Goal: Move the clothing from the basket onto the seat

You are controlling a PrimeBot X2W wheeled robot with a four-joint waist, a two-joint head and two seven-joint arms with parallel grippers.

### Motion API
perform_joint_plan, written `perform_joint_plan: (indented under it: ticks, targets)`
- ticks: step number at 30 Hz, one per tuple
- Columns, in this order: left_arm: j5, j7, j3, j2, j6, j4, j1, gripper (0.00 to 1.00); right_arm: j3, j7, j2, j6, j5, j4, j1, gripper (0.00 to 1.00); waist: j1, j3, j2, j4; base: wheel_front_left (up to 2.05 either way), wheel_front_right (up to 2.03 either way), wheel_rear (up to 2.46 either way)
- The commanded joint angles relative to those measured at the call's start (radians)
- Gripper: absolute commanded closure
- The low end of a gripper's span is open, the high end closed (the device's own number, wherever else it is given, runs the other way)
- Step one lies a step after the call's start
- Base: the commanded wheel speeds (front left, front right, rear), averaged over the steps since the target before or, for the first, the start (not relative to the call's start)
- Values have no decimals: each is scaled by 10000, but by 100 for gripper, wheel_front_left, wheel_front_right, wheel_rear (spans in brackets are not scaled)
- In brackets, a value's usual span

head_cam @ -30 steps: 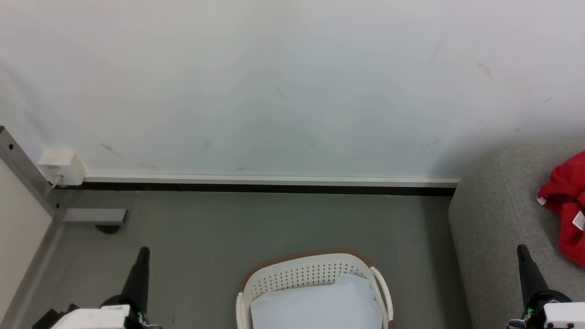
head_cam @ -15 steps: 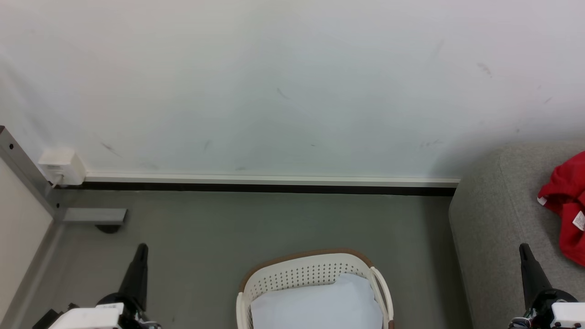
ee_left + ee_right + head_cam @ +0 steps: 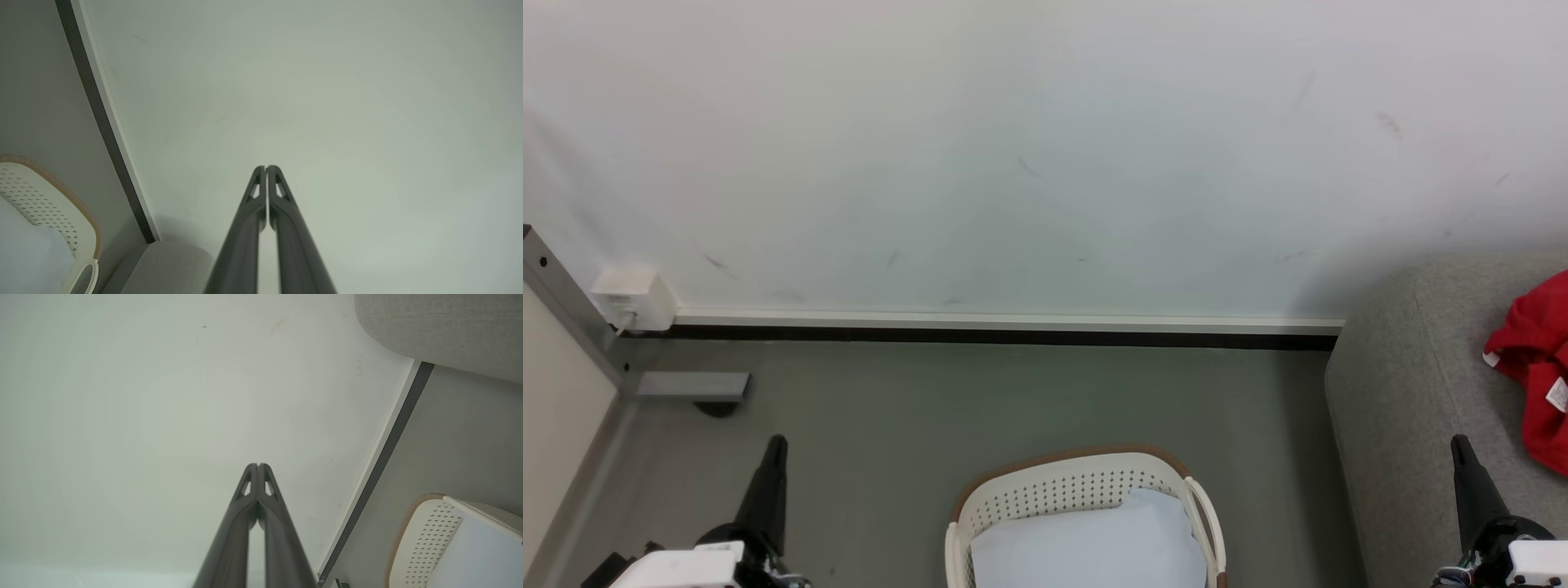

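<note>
The red clothing (image 3: pixel 1535 367) lies on the grey seat (image 3: pixel 1405 392), right of the basket (image 3: pixel 1054 490). The left pincer (image 3: pixel 778 443) and right pincer (image 3: pixel 1459 443) are both closed, fingertips together.

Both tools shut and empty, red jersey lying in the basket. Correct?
One thing is off: the red jersey lies on the grey sofa, not in the basket, as the head view shows. The basket holds a pale bluish item instead. The left tool and right tool are shut and empty, as you said.
</note>
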Motion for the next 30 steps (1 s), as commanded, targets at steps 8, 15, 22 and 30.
perform_joint_plan:
  ticks: [8,15,22,30]
  targets:
    - [-134,45,20,21,-45,-24,-72,100,-46,11,6,-21,-1,-36,-115,100,0,0,-1,0,0,0,0]
    - [-135,44,19,21,-45,-24,-71,100,-50,16,9,-21,-6,-36,-116,100,0,0,-1,0,0,0,0]
    - [-135,44,18,21,-45,-25,-71,100,-52,20,11,-21,-11,-36,-116,100,0,0,-1,0,0,0,0]
    - [-136,43,18,21,-46,-24,-71,100,-55,23,12,-21,-16,-36,-117,100,0,0,-1,0,0,0,0]
